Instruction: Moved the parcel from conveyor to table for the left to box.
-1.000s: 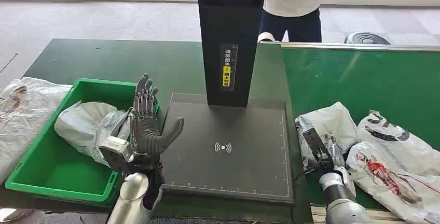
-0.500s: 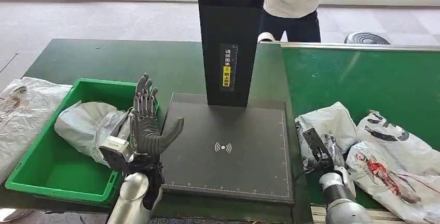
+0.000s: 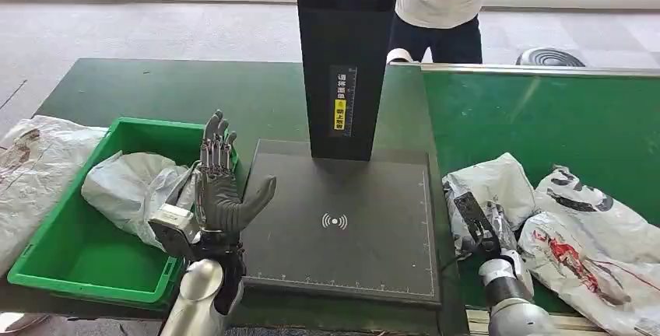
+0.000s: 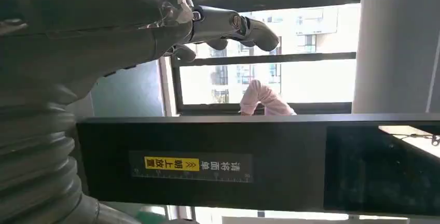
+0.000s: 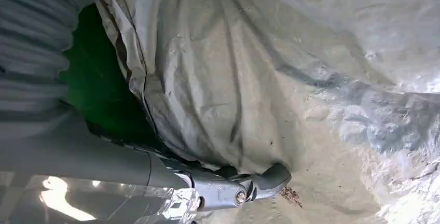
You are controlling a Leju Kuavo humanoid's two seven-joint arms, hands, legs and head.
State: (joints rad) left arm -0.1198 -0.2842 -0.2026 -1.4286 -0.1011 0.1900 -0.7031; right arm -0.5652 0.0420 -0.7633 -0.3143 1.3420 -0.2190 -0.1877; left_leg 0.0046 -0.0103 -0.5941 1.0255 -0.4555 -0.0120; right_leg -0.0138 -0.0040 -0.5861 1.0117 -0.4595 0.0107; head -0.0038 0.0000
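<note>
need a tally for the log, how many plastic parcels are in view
4: one in the green bin, one off the bin's left side, two on the conveyor: one under the right hand, one at its right. More may be hidden.

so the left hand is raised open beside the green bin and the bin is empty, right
Not quite. The left hand is raised open beside the green bin, but the bin is not empty: a grey parcel lies in it, as the head view shows.
</note>
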